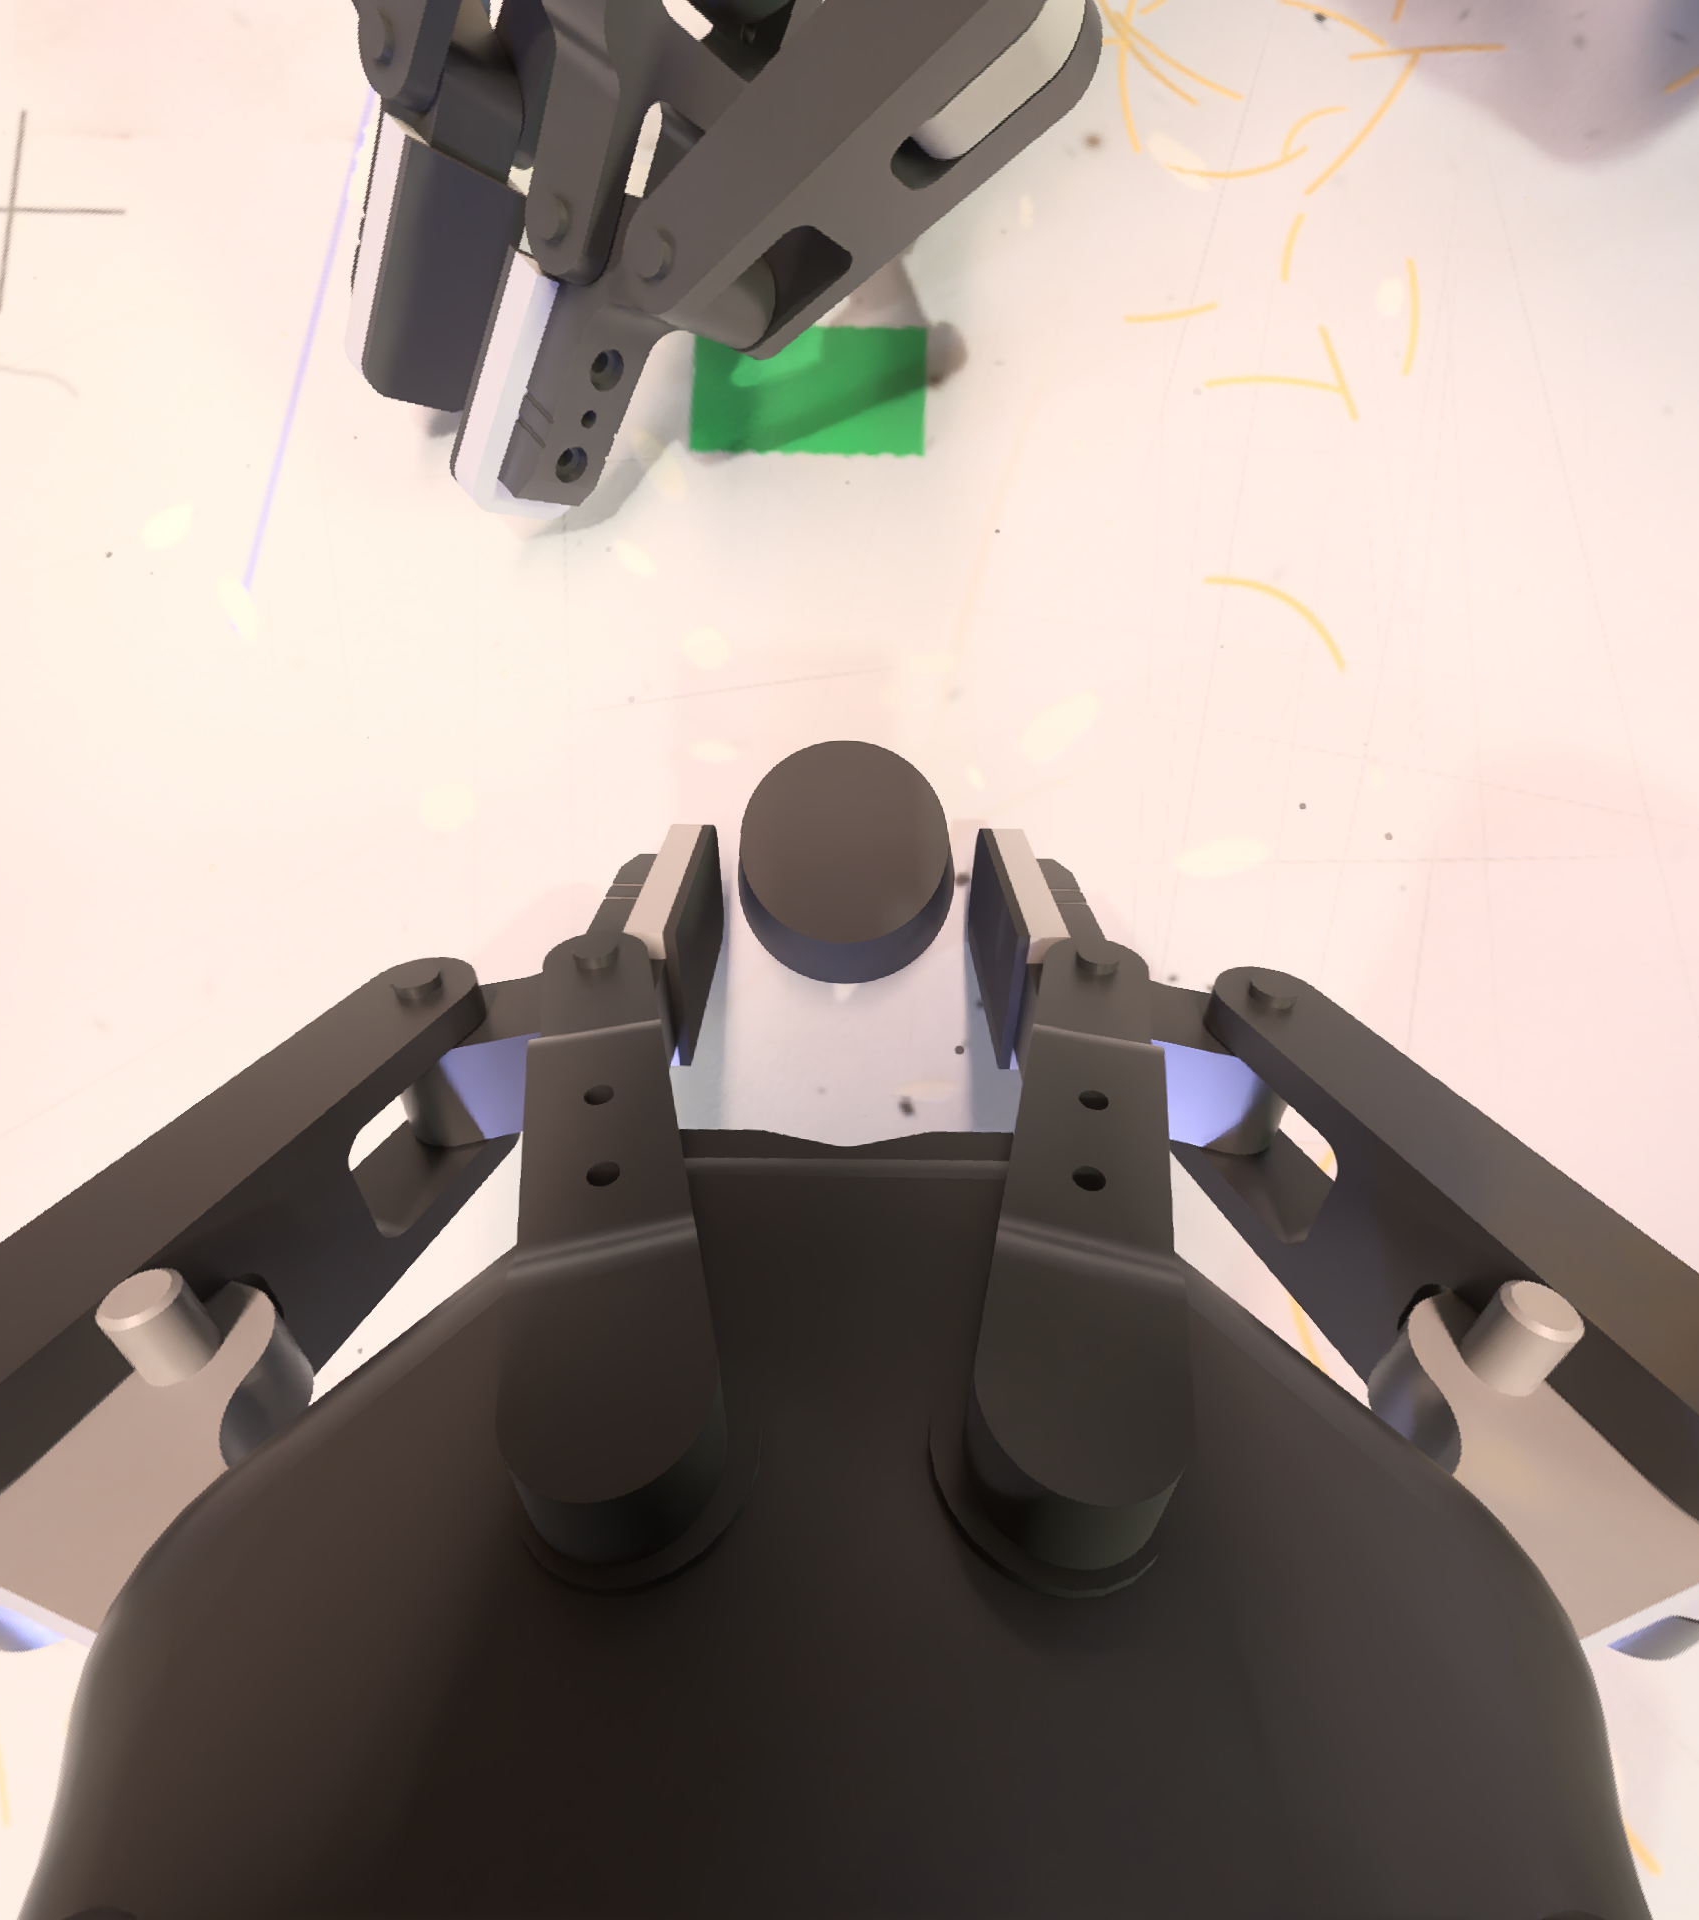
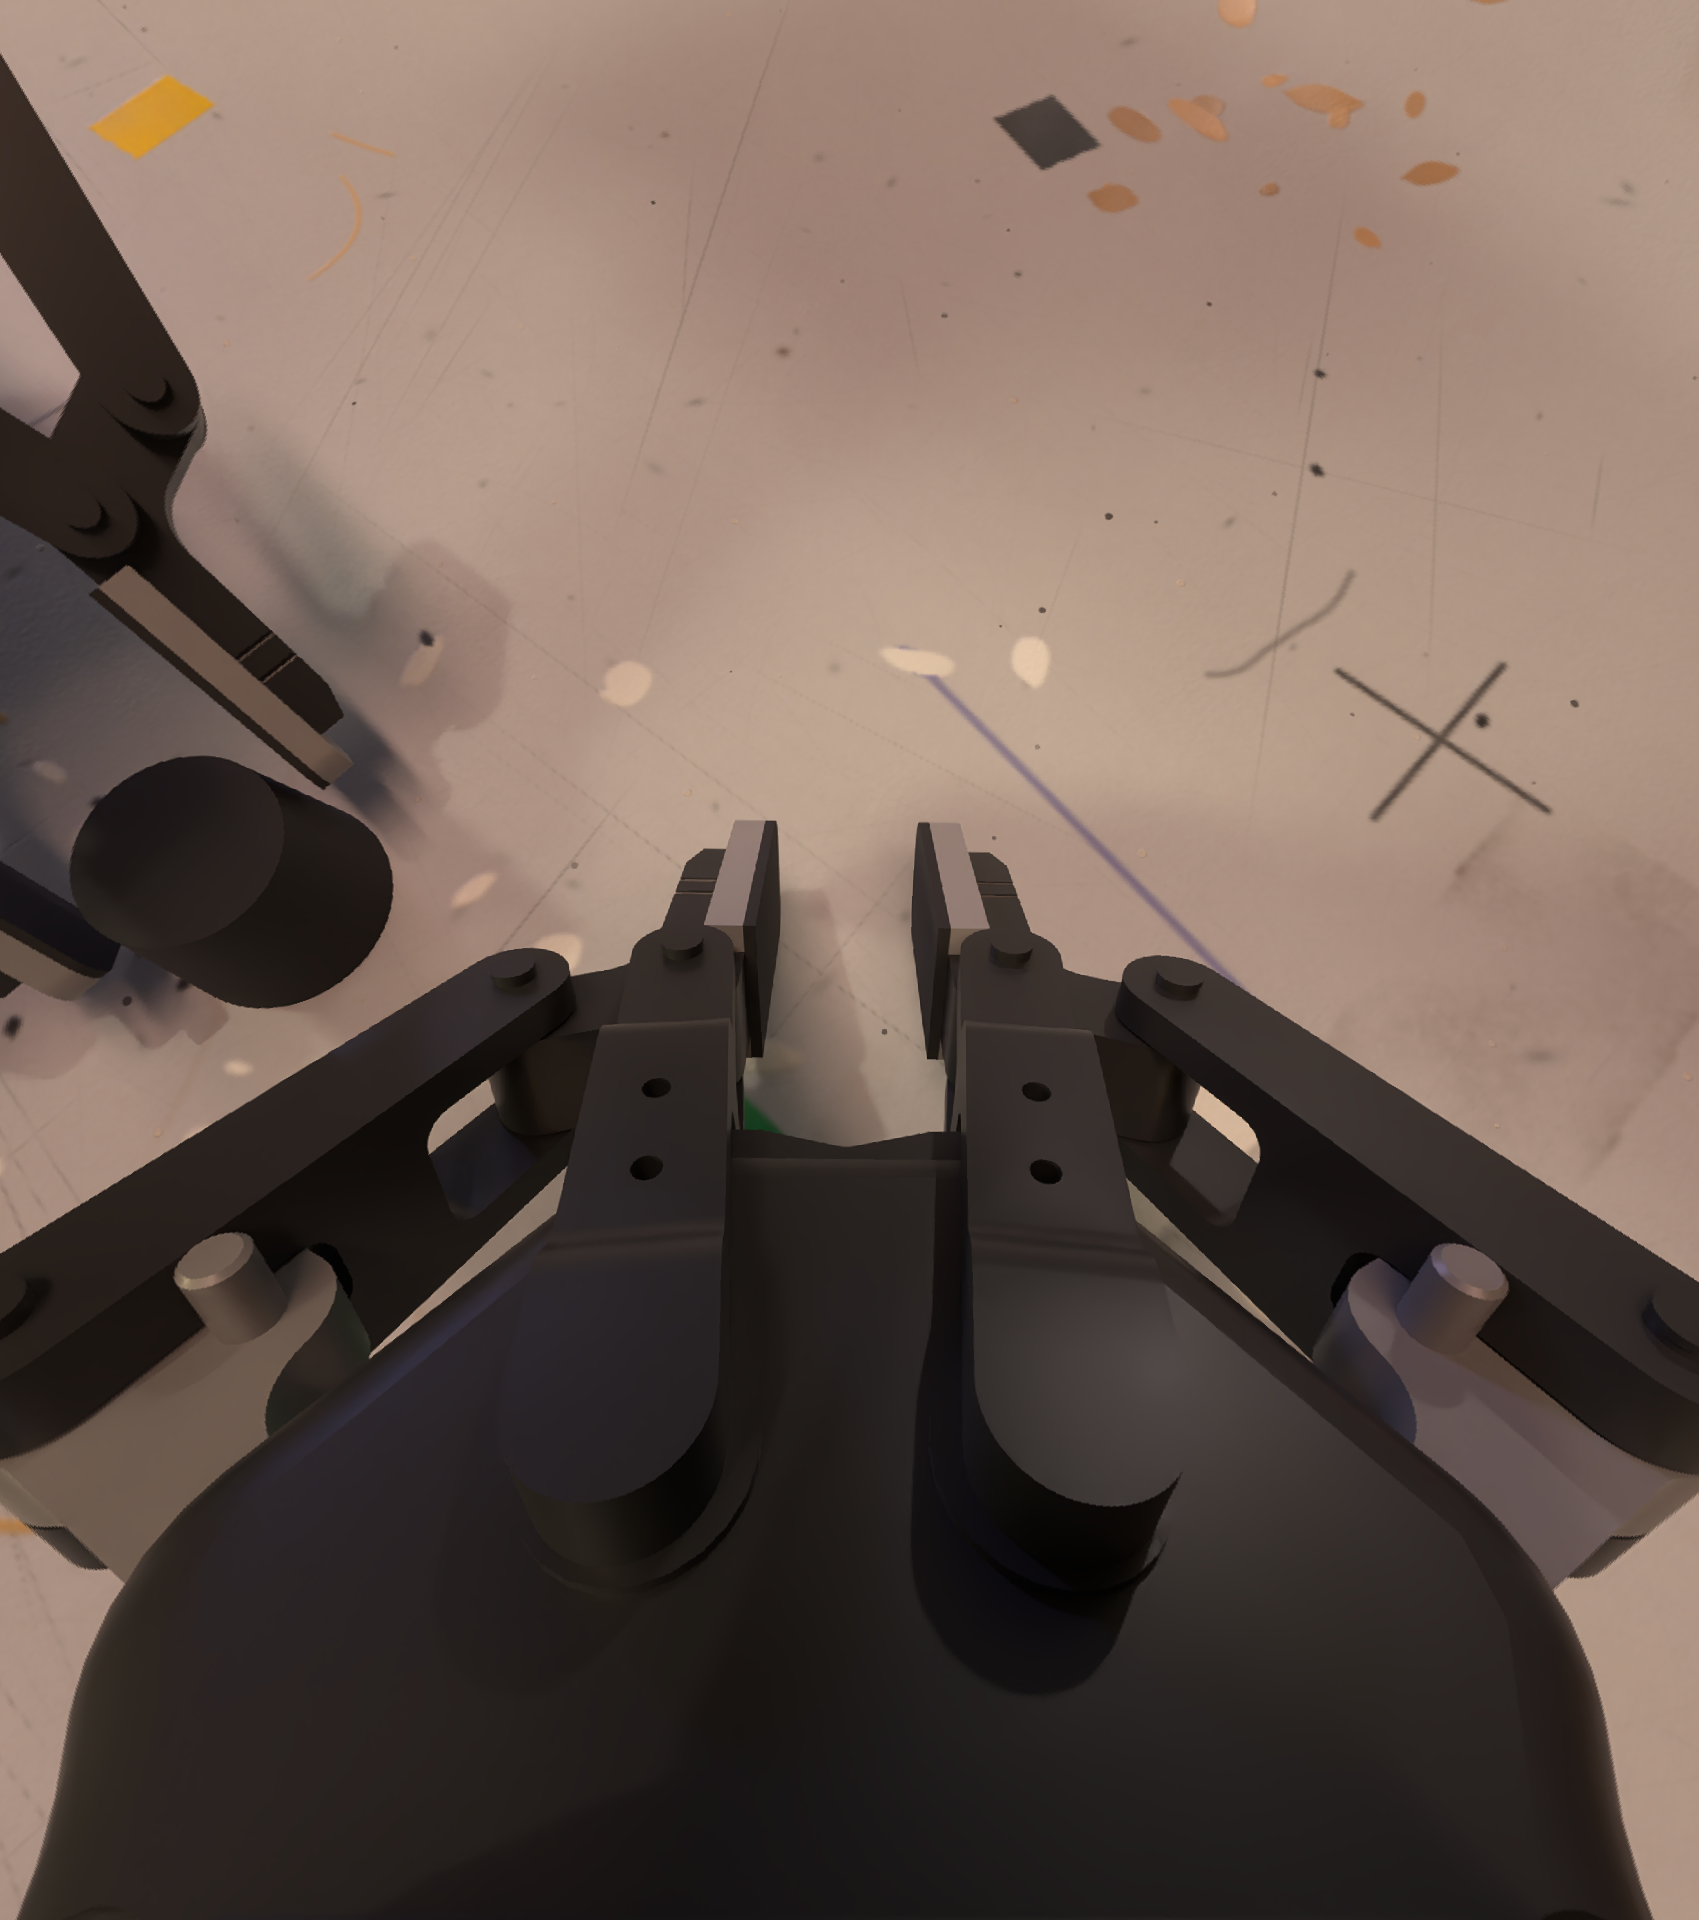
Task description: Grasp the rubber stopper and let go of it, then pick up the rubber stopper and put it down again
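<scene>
Left wrist view: left gripper [image 1: 845, 914] low over the pale table [image 1: 1344, 935], jaws parted, pads [image 1: 699, 914] standing just beside the rubber stopper [image 1: 843, 857] at 9 and 3 o'clock of it, a thin gap visible on each side, so apart rather than pressing. Dark grey stopper upright on the table, narrower round face up, sitting between the fingertips at picture centre. Toward 12 o'clock, the right gripper [image 1: 512, 457] pointing down near a flat green patch [image 1: 809, 390], the patch just to 3 o'clock of its fingertips. Thin orange curved flecks [image 1: 1281, 613] scattered at 1 to 2 o'clock, a pencilled cross mark [image 1: 9, 208] at 10 o'clock. No containers in sight.

Right wrist view: right gripper [image 2: 845, 894] with jaws spread a little, nothing between the pads, only table [image 2: 1032, 416] showing in the gap and a sliver of green [image 2: 757, 1117] low between the fingers. At 9 o'clock, the stopper [image 2: 201, 862] flanked by the left gripper's fingers [image 2: 232, 675], one at its 12 o'clock, the other at its 8 o'clock; contact hard to judge from here. Cross mark [image 2: 1442, 740] at 3 o'clock, yellow patch [image 2: 151, 114] at 11 o'clock, dark square patch [image 2: 1047, 130] and orange flecks [image 2: 1323, 104] at 1 o'clock. No containers here either
</scene>
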Motion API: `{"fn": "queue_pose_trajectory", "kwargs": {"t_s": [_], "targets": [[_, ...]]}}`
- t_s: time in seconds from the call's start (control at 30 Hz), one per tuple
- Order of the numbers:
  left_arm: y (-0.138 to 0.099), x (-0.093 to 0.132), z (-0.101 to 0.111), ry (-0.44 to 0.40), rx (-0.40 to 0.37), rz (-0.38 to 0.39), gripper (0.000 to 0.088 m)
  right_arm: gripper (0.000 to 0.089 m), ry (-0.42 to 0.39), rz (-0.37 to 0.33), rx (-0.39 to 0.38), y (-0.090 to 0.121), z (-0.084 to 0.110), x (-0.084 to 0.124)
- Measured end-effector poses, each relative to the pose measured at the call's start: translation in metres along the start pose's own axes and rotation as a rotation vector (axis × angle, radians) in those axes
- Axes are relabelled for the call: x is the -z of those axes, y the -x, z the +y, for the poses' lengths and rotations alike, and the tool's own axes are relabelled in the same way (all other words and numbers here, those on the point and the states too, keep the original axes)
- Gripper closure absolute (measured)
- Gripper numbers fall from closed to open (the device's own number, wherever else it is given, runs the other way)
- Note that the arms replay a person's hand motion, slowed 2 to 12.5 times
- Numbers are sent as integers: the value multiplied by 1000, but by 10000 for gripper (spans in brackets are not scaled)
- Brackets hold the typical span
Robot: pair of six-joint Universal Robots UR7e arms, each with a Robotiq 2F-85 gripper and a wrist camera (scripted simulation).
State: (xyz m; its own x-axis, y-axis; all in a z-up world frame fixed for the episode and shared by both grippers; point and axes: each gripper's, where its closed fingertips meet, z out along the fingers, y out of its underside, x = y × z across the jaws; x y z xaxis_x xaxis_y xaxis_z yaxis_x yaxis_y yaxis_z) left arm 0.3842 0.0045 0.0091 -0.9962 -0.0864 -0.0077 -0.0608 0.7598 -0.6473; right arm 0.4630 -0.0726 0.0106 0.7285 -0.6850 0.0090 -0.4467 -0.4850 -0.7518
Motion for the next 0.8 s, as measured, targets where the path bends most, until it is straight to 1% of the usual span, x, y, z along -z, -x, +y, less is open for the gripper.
{"fn": "queue_pose_trajectory", "kwargs": {"t_s": [0.1, 0.33, 0.5, 0.8], "targets": [[0, 0, 0, -1, 2, 1, 402, 659, 0, 0, 0, 0, 0, 0], [-1, 0, 0, -4, 8, 13, 381, 659, 0, 1, 1, 0, 0, 0], [-3, 0, 0, -7, 14, 32, 345, 659, 0, 1, 1, 0, 0, 0], [-4, 1, -2, -21, 31, 50, 324, 659, 0, 1, 1, 0, 0, 0]]}}
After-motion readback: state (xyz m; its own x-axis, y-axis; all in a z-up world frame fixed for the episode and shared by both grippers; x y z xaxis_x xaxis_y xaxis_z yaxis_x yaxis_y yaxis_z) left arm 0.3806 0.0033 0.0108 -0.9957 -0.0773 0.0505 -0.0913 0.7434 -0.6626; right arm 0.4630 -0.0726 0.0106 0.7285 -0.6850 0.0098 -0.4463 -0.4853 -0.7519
